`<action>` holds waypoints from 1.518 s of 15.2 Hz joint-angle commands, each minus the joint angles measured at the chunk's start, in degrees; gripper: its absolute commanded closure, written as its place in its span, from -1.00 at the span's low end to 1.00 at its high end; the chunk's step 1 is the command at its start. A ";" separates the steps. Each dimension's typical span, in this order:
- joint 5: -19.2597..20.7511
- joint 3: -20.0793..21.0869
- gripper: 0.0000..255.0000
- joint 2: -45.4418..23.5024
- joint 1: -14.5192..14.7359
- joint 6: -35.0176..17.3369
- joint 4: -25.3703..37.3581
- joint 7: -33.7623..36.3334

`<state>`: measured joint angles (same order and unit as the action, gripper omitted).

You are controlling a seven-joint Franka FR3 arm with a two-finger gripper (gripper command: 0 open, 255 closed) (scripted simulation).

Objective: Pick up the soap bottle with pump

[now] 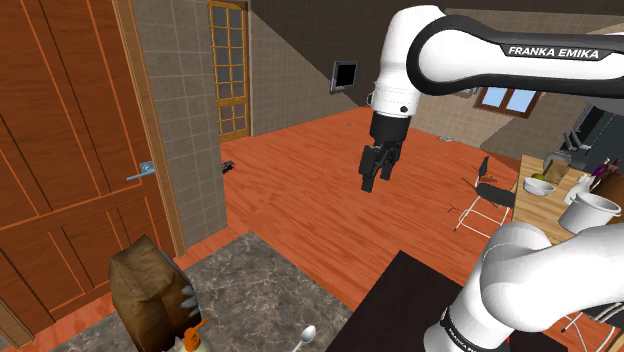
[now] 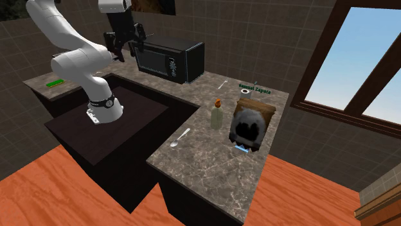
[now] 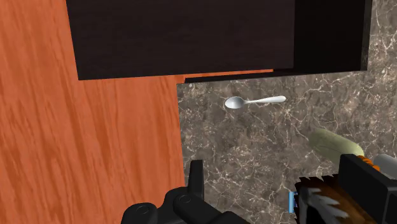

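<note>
Well above the desk, the end effector is hanging empty with fingers spread. The soap bottle is standing upright on that desk, between the spoon and the bag.

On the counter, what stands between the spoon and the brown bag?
The soap bottle with its orange pump stands upright between the spoon and the bag, nearer the bag, as the second exterior view shows.

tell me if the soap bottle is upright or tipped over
Upright. In the second exterior view the bottle stands on the counter with its orange pump pointing straight up.
</note>
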<state>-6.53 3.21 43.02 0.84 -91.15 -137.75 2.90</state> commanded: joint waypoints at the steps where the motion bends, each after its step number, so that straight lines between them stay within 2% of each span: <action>1: 0.00 0.00 -1.00 0.00 0.00 0.00 0.00 0.00; 8: -4.30 6.37 -1.00 -6.97 2.46 -12.33 -3.93 5.29; 14: -6.59 11.86 -1.00 -16.12 4.14 -23.10 -4.19 9.84; 19: -6.57 16.30 -1.00 -25.58 4.92 -31.65 -2.19 14.17; 23: -4.57 19.49 -1.00 -34.07 5.28 -37.84 0.80 18.46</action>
<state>-11.85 22.04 11.55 6.20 -126.97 -137.71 20.43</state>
